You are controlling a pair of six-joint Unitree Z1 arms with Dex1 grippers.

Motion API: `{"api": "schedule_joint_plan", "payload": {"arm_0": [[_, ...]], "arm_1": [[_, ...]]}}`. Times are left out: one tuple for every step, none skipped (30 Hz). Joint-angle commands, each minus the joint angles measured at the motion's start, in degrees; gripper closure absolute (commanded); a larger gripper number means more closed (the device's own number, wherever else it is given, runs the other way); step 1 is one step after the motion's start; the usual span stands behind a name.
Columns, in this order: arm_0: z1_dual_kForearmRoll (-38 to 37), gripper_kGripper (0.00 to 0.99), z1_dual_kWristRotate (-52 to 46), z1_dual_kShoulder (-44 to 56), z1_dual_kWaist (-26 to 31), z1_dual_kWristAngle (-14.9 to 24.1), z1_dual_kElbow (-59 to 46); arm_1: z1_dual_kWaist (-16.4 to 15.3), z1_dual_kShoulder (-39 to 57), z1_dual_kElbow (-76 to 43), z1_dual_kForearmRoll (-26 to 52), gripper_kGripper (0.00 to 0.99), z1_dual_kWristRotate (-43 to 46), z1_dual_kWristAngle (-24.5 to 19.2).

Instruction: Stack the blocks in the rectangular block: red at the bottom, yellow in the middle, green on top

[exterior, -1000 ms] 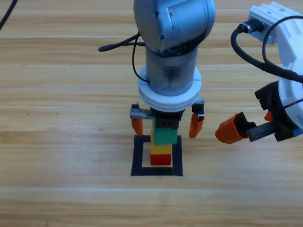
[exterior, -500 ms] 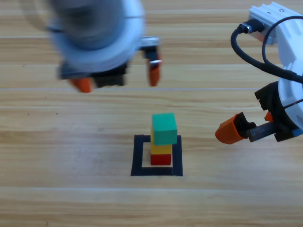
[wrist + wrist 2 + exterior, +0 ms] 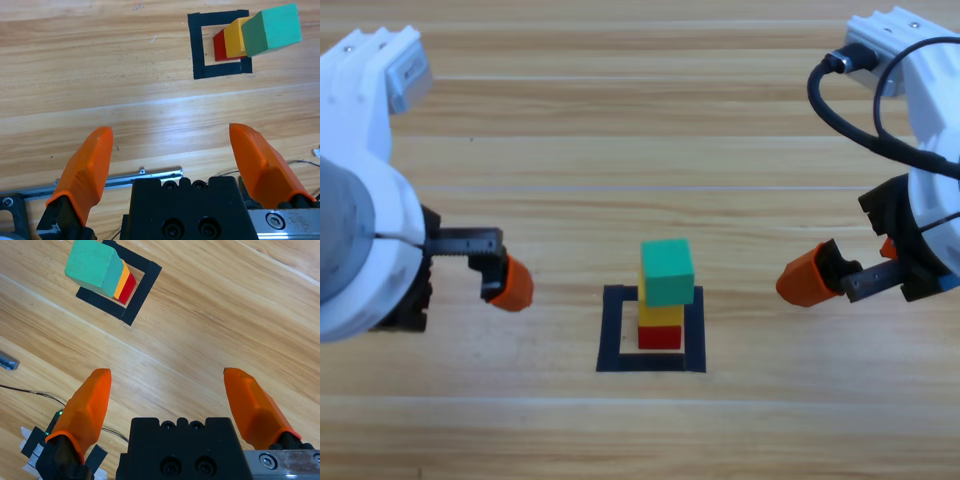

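Note:
Inside the black tape square (image 3: 610,330) stands a stack: the red cube (image 3: 659,338) at the bottom, the yellow cube (image 3: 660,314) on it, the green cube (image 3: 667,271) on top, set slightly to the right of the two below. Neither gripper touches the stack. My left gripper (image 3: 171,131) is open at the left edge of the table, well away from the square (image 3: 197,45) and the green cube (image 3: 272,29). My right gripper (image 3: 168,373) is open to the right of the stack, with the green cube (image 3: 92,266) far ahead of it.
A black cable (image 3: 840,100) loops from the right arm at the upper right. Thin wires (image 3: 30,390) and bits of tape (image 3: 35,447) lie on the wood near the right gripper. Bare wood surrounds the square.
The left arm has pulled off the stack and swung to the table's left edge, jaws open. The green cube stays on top of the yellow. The right arm has not moved.

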State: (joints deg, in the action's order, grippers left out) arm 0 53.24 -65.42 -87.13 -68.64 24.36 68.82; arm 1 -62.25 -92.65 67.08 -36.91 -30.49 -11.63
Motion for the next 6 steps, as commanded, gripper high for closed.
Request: {"api": "schedule_joint_plan", "payload": {"arm_0": [[-1.1, 0.0, 1.5, 4.0, -1.2, 1.6, -3.7], [-1.2, 0.0, 2.0, 5.0, -1.2, 1.7, -4.3], [-1.2, 0.0, 2.2, 5.7, -1.2, 1.7, -4.6], [-1.3, 0.0, 2.3, 6.4, -1.3, 1.7, -4.9], [-1.3, 0.0, 2.4, 6.7, -1.2, 1.7, -5.2], [-1.3, 0.0, 2.6, 6.8, -1.2, 1.7, -5.4]], "arm_1": [[1.4, -1.7, -1.8, -1.1, 0.001, 0.0, -0.1], [1.4, -1.7, -1.7, -1.1, 0.001, 0.0, -0.1], [1.4, -1.7, -1.8, -1.1, 0.001, 0.0, -0.1], [1.4, -1.7, -1.7, -1.1, 0.001, 0.0, -0.1], [1.4, -1.7, -1.7, -1.1, 0.001, 0.0, -0.1], [1.4, -1.7, -1.7, -1.1, 0.001, 0.0, -0.1]]}}
